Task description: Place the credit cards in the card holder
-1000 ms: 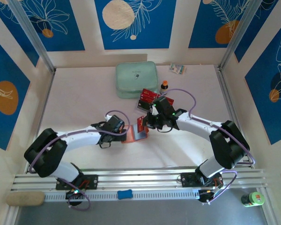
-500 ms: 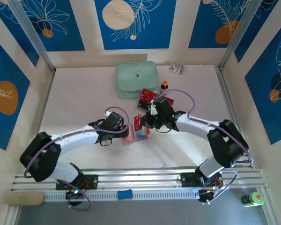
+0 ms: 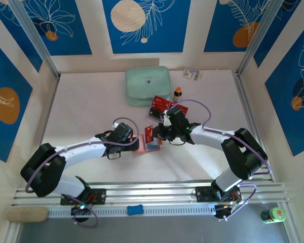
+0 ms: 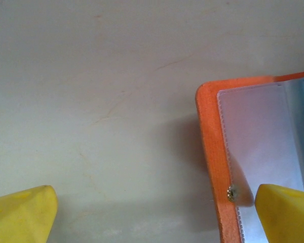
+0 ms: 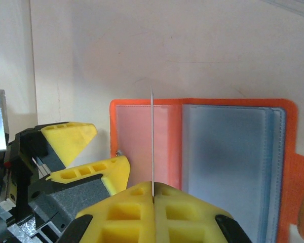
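Left hand: spread wide and holding nothing. It sits low at the left edge of the card holder.
Left fingers, wrist view: one yellow finger lies over the clear inner pocket just beside the small metal snap. The other finger is out over bare table, well apart from the first. The holder's orange border runs between them.
Right hand: pressed together, pinching one red card.
Red card, right wrist view: it shows edge-on as a thin upright line rising from between the yellow pads. It stands over the left leaf of the holder. Whether its edge is already inside a pocket cannot be told.
Card holder: it lies open and flat on the table between the two hands, near the middle. A pinkish pocket leaf is on the left, greyish-blue pockets on the right, and an orange strap is at the far right.
Credit cards: a loose red cluster on the table behind the right hand, just beside the near right corner of the pouch.
Mint-green pouch: lies flat towards the back of the table.
Small bottle: stands upright just right of the pouch.
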Action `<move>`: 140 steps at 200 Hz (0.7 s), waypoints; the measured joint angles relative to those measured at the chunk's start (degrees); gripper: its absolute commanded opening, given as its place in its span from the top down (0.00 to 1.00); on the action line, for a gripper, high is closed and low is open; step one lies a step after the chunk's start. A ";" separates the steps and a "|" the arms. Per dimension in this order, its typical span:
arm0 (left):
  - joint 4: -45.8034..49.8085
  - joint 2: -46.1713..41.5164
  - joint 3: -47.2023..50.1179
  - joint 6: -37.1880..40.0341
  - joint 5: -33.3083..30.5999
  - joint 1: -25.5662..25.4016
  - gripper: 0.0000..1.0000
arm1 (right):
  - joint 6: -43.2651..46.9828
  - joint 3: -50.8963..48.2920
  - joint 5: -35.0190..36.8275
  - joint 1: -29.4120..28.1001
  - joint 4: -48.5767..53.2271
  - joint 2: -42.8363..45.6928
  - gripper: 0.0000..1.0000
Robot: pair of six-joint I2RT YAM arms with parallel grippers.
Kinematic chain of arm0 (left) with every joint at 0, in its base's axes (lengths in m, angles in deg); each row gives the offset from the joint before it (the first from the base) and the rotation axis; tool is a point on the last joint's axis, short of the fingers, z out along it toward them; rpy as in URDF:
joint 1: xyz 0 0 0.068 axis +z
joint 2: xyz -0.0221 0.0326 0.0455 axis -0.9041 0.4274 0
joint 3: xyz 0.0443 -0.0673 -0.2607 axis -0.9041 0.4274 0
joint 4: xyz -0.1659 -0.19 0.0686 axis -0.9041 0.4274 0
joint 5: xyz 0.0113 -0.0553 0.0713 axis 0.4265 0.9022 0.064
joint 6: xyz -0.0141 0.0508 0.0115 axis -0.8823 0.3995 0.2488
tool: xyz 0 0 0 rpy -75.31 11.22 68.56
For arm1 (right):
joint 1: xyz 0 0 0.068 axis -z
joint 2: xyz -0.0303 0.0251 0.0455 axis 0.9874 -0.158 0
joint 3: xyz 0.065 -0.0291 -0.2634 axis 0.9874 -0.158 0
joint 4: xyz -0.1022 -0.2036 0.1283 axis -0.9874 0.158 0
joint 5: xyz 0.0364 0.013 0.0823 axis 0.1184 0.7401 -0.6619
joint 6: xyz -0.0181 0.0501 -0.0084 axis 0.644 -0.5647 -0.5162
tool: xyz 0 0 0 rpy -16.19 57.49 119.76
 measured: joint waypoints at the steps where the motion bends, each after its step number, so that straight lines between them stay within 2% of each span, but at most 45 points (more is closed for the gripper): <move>1: 0.00 0.09 0.00 0.02 -0.07 0.00 0.00 | -0.02 -0.04 -0.02 0.00 -0.02 0.00 1.00; 140: 2.14 4.24 -1.77 5.57 -5.11 0.00 0.00 | -1.03 -2.25 -0.28 -0.90 -8.50 -3.21 1.00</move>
